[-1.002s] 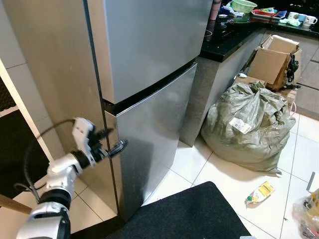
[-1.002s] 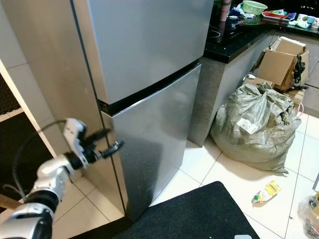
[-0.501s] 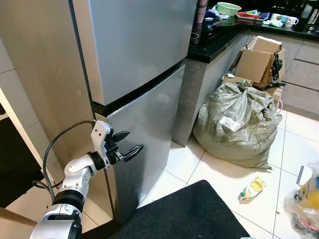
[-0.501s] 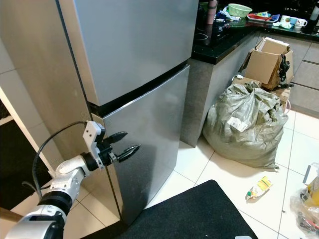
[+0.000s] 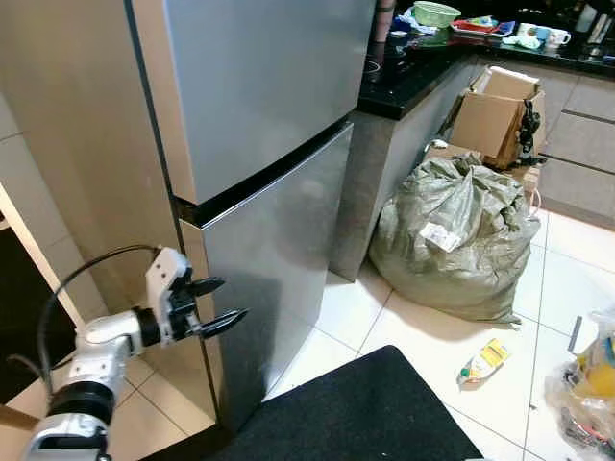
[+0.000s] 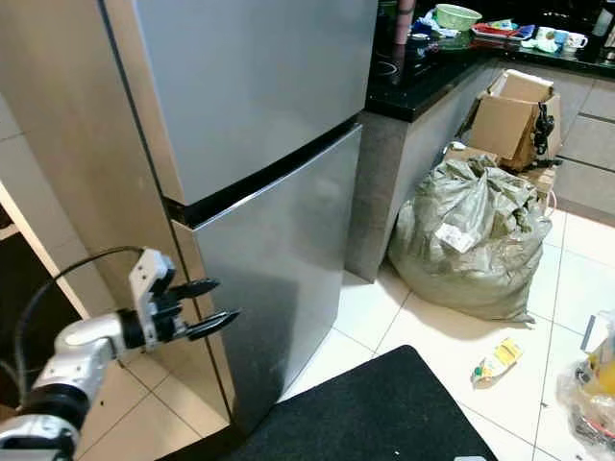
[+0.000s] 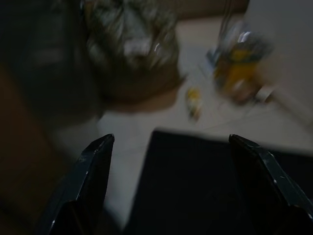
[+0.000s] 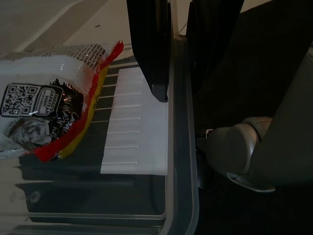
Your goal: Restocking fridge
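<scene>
your left gripper (image 5: 215,303), fingers apart, faces the fridge door (image 5: 279,230): stiff, probably heavy; hook its left edge.

The fridge (image 5: 259,144) is cut off at the top edge. The left wrist view is blurred, so the grey sack (image 7: 129,44) and the yellow packet (image 7: 194,100) stay unclear.

Eye views bright and sharp; left wrist view dim and blurred, right wrist view shaded
</scene>
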Robot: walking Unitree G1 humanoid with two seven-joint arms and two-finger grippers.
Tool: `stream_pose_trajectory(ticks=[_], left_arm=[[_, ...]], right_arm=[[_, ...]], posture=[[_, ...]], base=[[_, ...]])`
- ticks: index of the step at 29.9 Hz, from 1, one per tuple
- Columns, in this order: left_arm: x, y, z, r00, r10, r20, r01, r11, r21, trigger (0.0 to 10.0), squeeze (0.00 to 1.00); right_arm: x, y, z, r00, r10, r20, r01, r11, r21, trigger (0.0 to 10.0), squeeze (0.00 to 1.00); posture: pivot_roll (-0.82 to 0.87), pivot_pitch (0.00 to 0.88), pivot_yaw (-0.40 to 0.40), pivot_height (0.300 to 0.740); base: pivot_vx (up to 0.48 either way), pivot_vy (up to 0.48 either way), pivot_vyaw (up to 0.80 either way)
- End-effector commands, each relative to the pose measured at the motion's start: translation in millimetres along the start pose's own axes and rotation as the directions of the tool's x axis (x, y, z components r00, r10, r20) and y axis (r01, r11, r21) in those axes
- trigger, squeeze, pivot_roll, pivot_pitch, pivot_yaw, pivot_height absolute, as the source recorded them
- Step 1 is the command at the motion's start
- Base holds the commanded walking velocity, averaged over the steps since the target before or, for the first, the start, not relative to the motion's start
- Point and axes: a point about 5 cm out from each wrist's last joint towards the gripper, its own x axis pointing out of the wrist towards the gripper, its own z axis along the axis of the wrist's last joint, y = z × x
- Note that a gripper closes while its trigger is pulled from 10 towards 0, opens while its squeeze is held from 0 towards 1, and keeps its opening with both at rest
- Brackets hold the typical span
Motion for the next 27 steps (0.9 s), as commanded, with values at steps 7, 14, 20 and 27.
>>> stream_pose_trajectory(ticks=[7,14,20,27], left_arm=[[-20.5,24.2,10.3,0.978,0.159,-0.138,-0.135,0.977,0.164,10.0,0.00],[-15.2,37.1,23.7,0.943,0.330,-0.044,-0.316,0.929,0.193,10.0,0.00],[-10.4,45.4,32.7,0.892,0.449,0.052,-0.451,0.882,0.138,10.0,0.00],[-3.4,42.9,33.3,0.879,0.459,0.129,-0.464,0.886,0.007,10.0,0.00]], right_arm=[[-1.6,-5.6,-0.9,1.000,-0.015,-0.002,0.015,1.000,0.006,10.0,0.00],[-1.5,-5.2,-1.0,1.000,-0.014,-0.001,0.014,1.000,0.006,10.0,0.00],[-1.4,-5.0,-0.8,1.000,-0.014,-0.001,0.014,1.000,0.006,10.0,0.00],[-1.3,-4.6,-1.4,1.000,-0.013,-0.002,0.013,1.000,0.007,10.0,0.00]], posture=[[-0.04,0.000,-0.038,0.740],[-0.05,0.000,-0.037,0.740],[-0.05,0.000,-0.037,0.740],[-0.05,0.000,-0.039,0.740]], base=[[0.000,0.000,0.00],[0.000,0.000,0.00],[0.000,0.000,0.00],[0.000,0.000,0.00]])
